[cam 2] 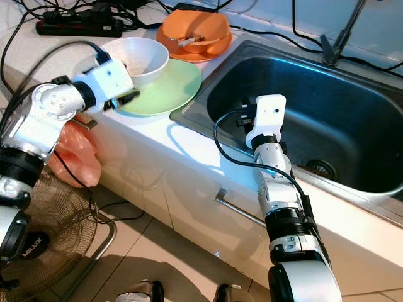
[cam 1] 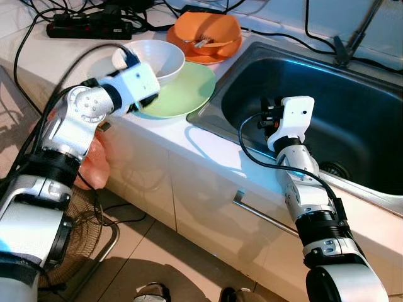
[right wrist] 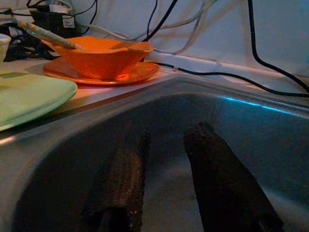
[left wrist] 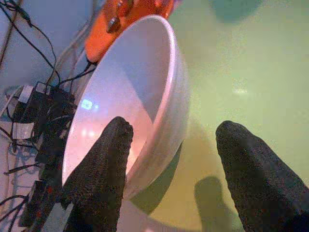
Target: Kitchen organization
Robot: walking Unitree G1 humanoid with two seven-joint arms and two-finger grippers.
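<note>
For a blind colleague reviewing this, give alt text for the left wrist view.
The left gripper, fingers open, straddles the rim of a white bowl sitting on a green plate. Orange dishes and black cables lie beyond.

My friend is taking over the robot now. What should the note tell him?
Left gripper: open, straddling the rim of the white bowl, nothing gripped yet.
Right gripper: open, holding nothing, over the sink.
The white bowl sits on the green plate on the counter. The orange bowl sits on its orange plate near the sink's corner, with a utensil in it.
Done: nothing moved that can be seen.
Left: probably shut on the white bowl and lift it.
</note>
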